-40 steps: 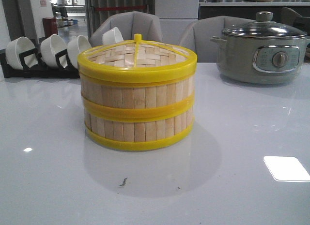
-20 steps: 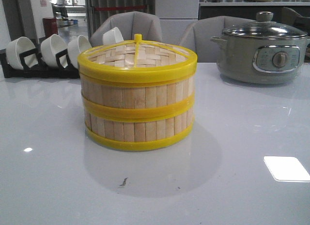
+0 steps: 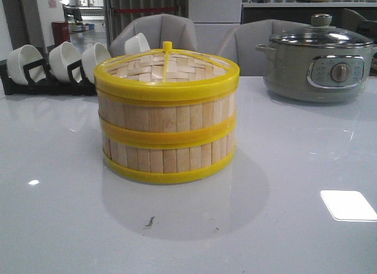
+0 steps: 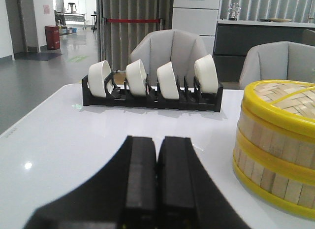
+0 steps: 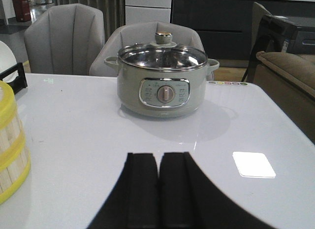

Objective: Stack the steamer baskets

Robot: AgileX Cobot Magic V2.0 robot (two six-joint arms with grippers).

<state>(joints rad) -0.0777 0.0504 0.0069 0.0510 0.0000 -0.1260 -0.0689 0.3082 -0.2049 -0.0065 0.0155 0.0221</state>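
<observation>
1. Nothing has moved since the earlier front frames: the stack, the pot and the bowls sit exactly where they were, and neither arm enters the front view.
2. Two round bamboo steamer baskets (image 3: 166, 118) with pale wood-slat walls and bright yellow rims stand one squarely on the other at mid-counter, rims aligned, with a woven lid bearing a yellow knob seated in the top rim. Judgement: the stacking appears complete.
3. The glossy white counter (image 3: 283, 168) also carries a grey electric pot with a glass lid (image 3: 318, 59), well apart to the right rear, and a black rack of white bowls (image 3: 53, 68) at the left rear.
4. The left pincer (image 4: 156, 182) has its black fingers pressed together on nothing; it sits low over the counter, beside the baskets and apart from them.
5. The right pincer (image 5: 158, 189) is likewise closed and empty, facing the pot, with the edge of the stack at one side of its view.
6. Handling judgement: the baskets look light and fairly stiff, though thin slats could crack under a hard squeeze. The yellow rims look smooth, perhaps slippery. The best hold is across a rim and wall from above, or on opposite sides of the wall. A sideways push risks sliding the upper tier.
</observation>
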